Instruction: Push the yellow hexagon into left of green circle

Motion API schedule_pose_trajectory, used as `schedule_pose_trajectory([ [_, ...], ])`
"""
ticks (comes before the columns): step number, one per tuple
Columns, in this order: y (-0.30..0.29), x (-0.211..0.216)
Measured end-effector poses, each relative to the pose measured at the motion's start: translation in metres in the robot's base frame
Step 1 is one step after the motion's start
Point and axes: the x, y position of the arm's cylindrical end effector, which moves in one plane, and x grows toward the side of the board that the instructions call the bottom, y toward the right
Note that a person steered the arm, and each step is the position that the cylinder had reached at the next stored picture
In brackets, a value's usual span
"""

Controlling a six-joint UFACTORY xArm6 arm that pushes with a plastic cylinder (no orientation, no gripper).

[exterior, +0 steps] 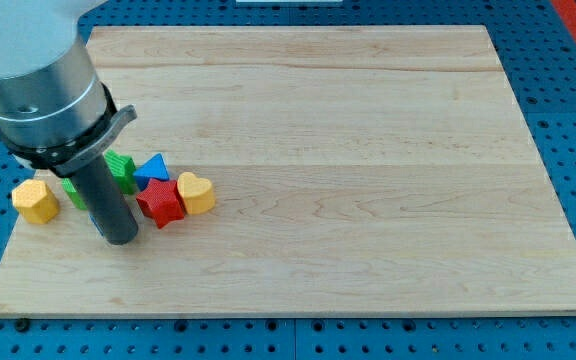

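Observation:
The yellow hexagon lies near the board's left edge. My tip rests on the board to its right, just left of the red star. Behind the rod, two green pieces show: one above the red star and a sliver just right of the hexagon. The rod hides most of them, so I cannot tell their shapes or whether they are one block. The hexagon sits apart from my tip, to its upper left.
A blue triangle sits next to the upper green piece. A yellow heart touches the red star's right side. The wooden board lies on a blue perforated table. The arm's grey body covers the upper left corner.

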Motion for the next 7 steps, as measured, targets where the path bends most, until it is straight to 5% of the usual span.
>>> schedule_pose_trajectory([
  [1, -0.078, 0.057],
  [2, -0.128, 0.041],
  [7, -0.108, -0.053],
])
